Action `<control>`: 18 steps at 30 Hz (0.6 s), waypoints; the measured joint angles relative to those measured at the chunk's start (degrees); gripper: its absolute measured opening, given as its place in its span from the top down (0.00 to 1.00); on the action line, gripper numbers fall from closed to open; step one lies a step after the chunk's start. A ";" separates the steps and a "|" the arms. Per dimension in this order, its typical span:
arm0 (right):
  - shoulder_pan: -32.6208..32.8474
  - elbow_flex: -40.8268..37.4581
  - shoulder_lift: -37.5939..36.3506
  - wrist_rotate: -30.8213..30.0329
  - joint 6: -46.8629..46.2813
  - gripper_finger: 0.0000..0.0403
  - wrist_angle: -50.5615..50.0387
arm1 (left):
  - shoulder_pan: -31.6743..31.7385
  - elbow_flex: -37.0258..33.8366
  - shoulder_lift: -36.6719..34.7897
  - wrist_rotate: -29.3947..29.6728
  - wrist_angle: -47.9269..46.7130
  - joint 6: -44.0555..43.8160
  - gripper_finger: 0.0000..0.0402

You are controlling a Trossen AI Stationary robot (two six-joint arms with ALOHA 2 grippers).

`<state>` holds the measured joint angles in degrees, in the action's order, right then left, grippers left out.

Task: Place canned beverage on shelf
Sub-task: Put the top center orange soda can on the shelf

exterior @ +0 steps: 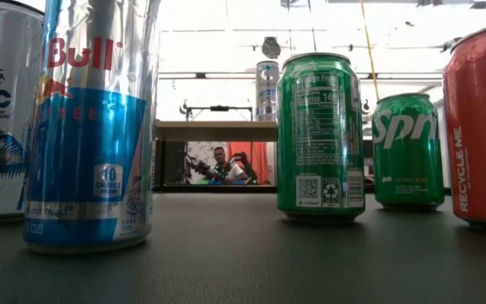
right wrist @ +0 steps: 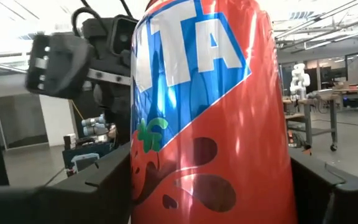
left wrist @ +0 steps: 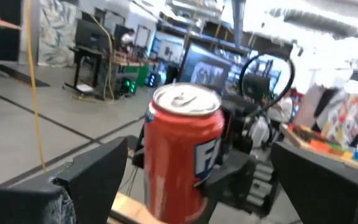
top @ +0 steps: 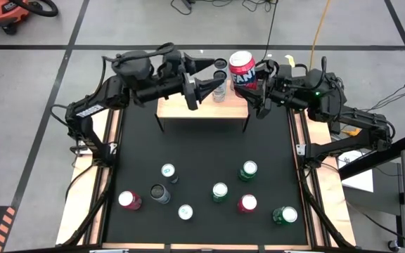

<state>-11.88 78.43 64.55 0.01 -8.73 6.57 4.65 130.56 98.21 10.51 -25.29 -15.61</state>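
A red Fanta can (top: 242, 69) stands upright over the far right corner of the shelf (top: 188, 107). My right gripper (top: 250, 79) is shut on it. Whether its base rests on the board I cannot tell. My left gripper (top: 215, 74) hovers open just left of the can, above the shelf's far edge, touching nothing. In the left wrist view the red can (left wrist: 182, 155) shows ahead of the wide-open fingers (left wrist: 95, 177). A slim silver can (top: 220, 93) stands upright on the shelf (exterior: 218, 129), and it also shows in the low view (exterior: 267, 89). My right gripper pinches the red can's side wall (right wrist: 166, 186) between its two fingers (right wrist: 98, 183), one on each side. The fingers come about level from the table's right side. The can stays upright in the hold. Its base is out of the frames.
Several cans stand upright on the near half of the black table (top: 202, 147): silver (top: 168, 171), dark (top: 160, 193), red (top: 129, 200), green (top: 249, 170) and others. The low view sees them close up (exterior: 321, 135). A person shows in the room beyond (exterior: 219, 160).
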 joint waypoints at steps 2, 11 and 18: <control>0.00 0.00 0.00 0.00 -0.02 0.29 -0.31 | 1.04 0.00 0.15 -2.18 -0.97 -0.41 0.00; 0.04 0.00 0.16 -0.22 -0.87 0.29 -1.10 | 3.78 0.00 0.53 -4.85 -1.50 -1.43 0.00; 0.04 0.00 1.51 -0.39 -0.66 0.29 -1.36 | 4.10 0.00 0.51 -4.31 -1.23 4.33 0.00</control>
<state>-11.84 78.43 66.06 -0.38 -9.39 5.21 8.75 130.56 98.72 6.20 -26.52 -11.27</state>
